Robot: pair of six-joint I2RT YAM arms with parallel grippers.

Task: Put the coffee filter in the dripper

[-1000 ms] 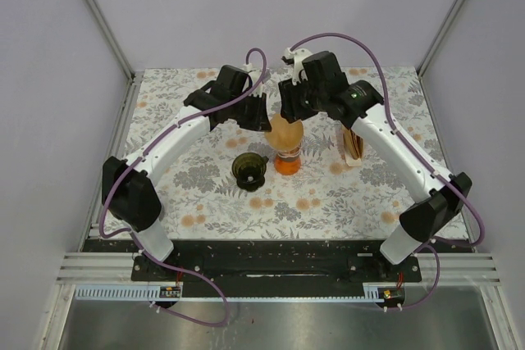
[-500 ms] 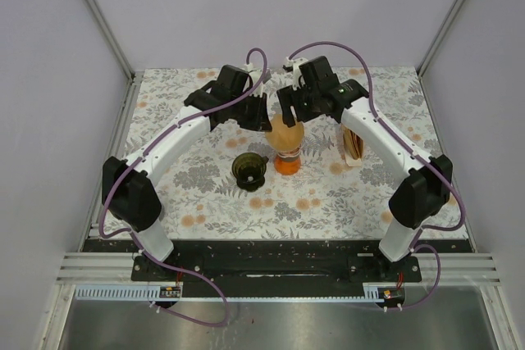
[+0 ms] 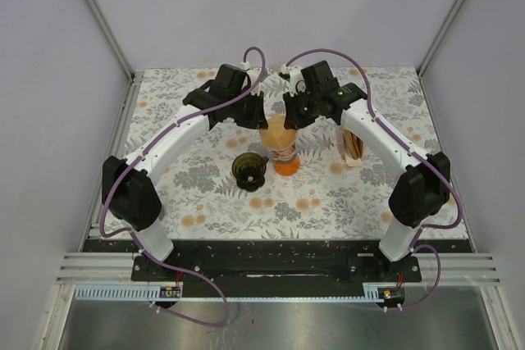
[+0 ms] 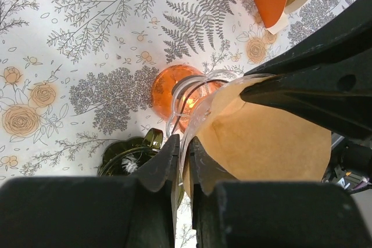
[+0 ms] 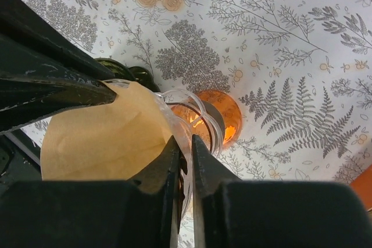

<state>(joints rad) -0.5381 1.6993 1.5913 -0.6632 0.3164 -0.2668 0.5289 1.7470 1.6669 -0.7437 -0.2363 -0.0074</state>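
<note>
The brown paper coffee filter point(image 3: 277, 132) sits inside a clear cone-shaped dripper point(image 4: 195, 121), held above an orange base point(image 3: 287, 165). My left gripper point(image 4: 183, 140) is shut on the dripper's rim, with the filter point(image 4: 267, 137) against its inner finger. From the opposite side, my right gripper point(image 5: 186, 140) is shut on the clear wall of the dripper point(image 5: 174, 123), the filter point(image 5: 104, 137) lying to its left. In the top view the left gripper point(image 3: 261, 120) and the right gripper point(image 3: 294, 119) meet over the filter.
A dark green cup-like piece point(image 3: 248, 170) stands on the floral mat just left of the orange base. An orange holder with a stack of filters point(image 3: 353, 146) stands at the right, beside the right arm.
The right gripper has moved in toward the filter and closed on the dripper's wall. The filter sits a little further left. The left arm has held still.
</note>
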